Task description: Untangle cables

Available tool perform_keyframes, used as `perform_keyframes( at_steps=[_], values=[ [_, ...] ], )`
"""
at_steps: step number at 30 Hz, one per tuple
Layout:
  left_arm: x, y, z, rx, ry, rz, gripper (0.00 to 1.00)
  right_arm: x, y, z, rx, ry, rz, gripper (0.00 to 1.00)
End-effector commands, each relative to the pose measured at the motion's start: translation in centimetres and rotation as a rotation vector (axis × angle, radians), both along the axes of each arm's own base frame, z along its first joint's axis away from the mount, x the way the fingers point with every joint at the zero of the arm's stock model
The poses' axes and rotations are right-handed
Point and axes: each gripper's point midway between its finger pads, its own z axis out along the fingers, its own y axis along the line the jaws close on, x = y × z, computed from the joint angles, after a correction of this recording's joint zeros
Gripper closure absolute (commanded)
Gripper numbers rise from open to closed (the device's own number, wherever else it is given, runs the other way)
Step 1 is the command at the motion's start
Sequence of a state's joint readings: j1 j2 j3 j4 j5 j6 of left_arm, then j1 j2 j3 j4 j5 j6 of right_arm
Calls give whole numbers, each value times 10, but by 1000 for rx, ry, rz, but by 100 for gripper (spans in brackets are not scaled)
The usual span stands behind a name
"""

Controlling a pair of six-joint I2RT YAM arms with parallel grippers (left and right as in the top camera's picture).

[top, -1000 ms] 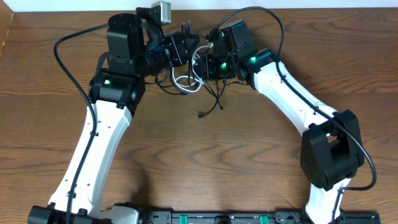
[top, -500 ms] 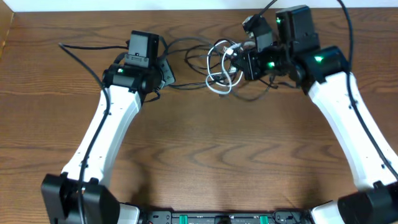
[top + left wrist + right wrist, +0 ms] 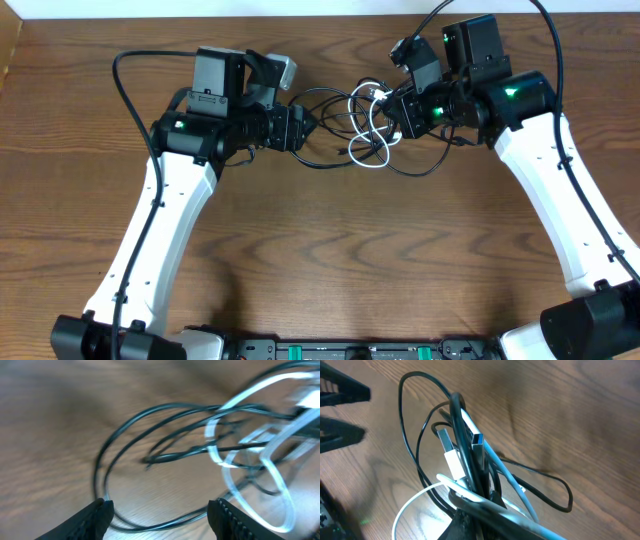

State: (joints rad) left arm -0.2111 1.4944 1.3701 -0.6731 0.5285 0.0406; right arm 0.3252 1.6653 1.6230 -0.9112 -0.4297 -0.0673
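Currently, the cables (image 3: 372,130) hang in one tangle above the table (image 3: 320,250), between the two grippers. The left gripper (image 3: 303,128) points at the tangle from just beside it, closer than half a second ago; its fingers (image 3: 95,514) stand apart, holding nothing. The right gripper (image 3: 398,108) is near its earlier position, clamped on a bundle of the cords. The white cable (image 3: 368,152) has shifted slightly rightward.

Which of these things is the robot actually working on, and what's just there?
Part of the job: black cables, white cable, left gripper (open), right gripper (holding the tangle).
Just there: wooden table, thick arm wires.
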Motion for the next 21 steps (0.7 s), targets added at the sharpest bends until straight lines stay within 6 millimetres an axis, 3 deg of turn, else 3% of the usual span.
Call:
perform_keyframes(
  at_steps=[1,4,12,21],
  values=[
    [-13,-31,39,-157,-113,-221,34,1,0,-4,-7,11,12,99],
    [-17,-48,51,-238,-142,-302,34,0,0,-4,-4,16,14,99],
    [-26,-87,24,-260,-37,-368,35,-5,9,1,57,35,48,99],
    [7,-105,25,-324,-97,-335,36,-8,11,6,113,53,72,99]
  ],
)
